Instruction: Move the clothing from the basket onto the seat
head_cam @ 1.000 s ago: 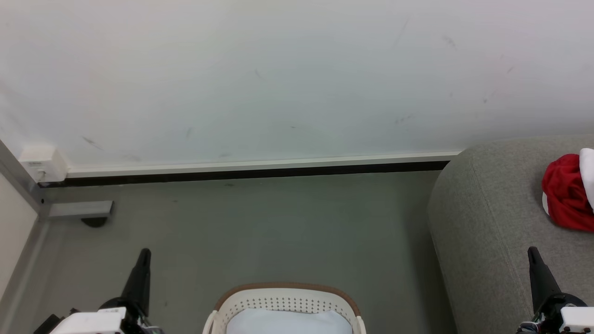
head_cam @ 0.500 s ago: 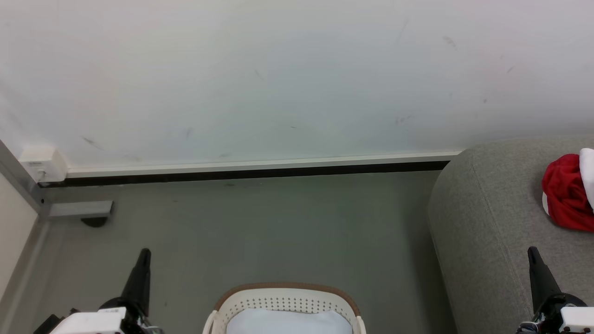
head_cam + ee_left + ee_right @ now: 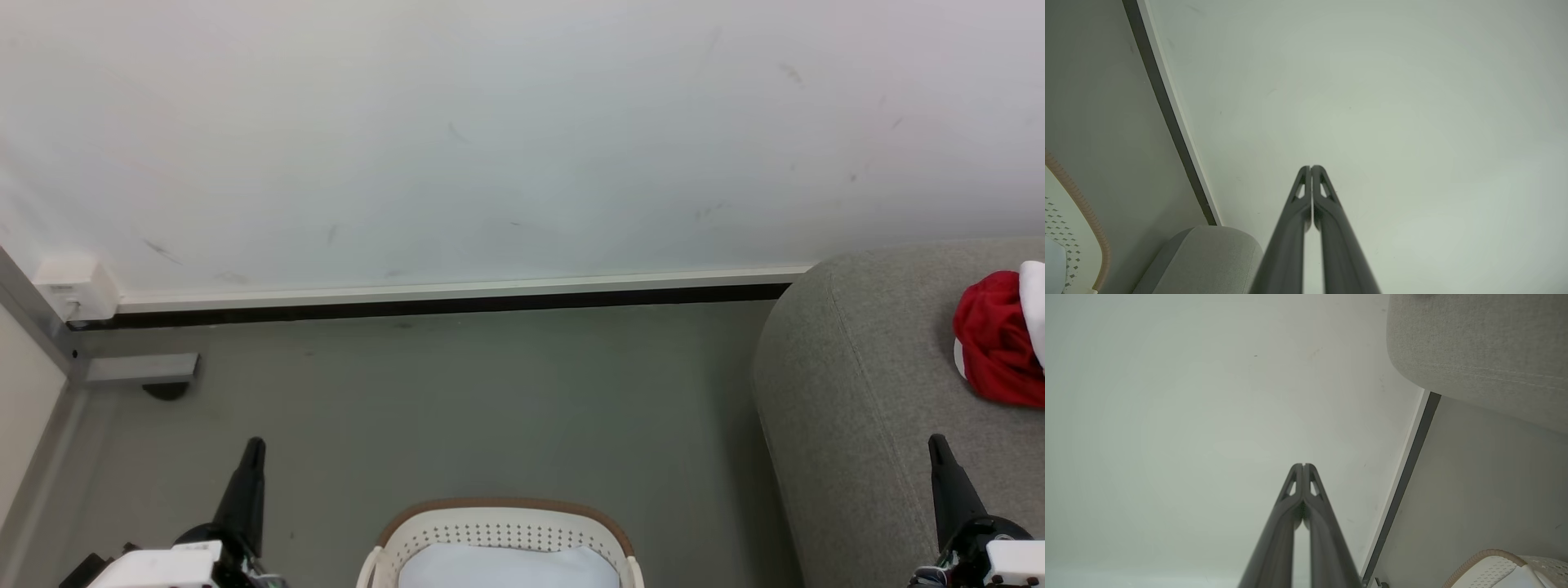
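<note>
The cream basket (image 3: 498,531) with a brown rim band sits on the floor at the bottom middle of the head view, something pale lying inside it. A red and white piece of clothing (image 3: 998,339) lies bunched on the grey seat (image 3: 849,384) at the right edge. My left gripper (image 3: 253,447) stands shut to the left of the basket with nothing in it. My right gripper (image 3: 937,443) is shut and bare over the seat's front part. Both wrist views show fingertips pressed together, the left gripper (image 3: 1311,167) and right gripper (image 3: 1303,465) pointing at the wall.
A white wall (image 3: 490,139) with a dark skirting strip (image 3: 424,306) runs behind the grey floor (image 3: 457,408). A white socket box (image 3: 75,287) and a grey floor bracket (image 3: 140,369) sit at the far left corner.
</note>
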Motion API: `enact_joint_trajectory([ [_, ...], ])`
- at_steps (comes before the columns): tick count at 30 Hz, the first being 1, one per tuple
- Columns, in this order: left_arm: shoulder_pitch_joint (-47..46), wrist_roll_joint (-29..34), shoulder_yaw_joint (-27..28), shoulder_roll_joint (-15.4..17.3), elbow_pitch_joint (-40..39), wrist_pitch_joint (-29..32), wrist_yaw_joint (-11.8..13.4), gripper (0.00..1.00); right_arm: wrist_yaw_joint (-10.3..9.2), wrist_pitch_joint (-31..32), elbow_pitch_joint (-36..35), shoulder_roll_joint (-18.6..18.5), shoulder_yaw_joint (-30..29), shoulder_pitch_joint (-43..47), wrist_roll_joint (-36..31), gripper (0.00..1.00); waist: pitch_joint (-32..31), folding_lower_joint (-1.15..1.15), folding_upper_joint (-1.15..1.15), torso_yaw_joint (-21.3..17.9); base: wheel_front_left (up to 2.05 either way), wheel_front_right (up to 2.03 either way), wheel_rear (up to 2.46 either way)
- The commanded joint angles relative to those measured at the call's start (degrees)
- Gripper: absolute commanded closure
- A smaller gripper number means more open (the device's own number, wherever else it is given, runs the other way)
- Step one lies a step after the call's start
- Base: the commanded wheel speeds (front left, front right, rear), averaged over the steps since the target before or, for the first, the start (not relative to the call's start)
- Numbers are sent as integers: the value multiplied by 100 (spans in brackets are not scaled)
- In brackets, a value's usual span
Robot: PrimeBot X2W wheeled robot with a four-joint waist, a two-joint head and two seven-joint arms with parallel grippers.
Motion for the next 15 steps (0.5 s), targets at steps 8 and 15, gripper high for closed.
enact_joint_trajectory([
  [8, -49, -83, 8, 13, -3, 18, -8, 100, -12, 17, 13, 5, -28, -72, -42, 100, 0, 0, 0, 0, 0, 0, 0],
  [15, -49, -83, 7, 13, -3, 18, -8, 100, -12, 18, 13, 5, -29, -73, -44, 100, 0, 0, 0, 0, 0, 0, 0],
])
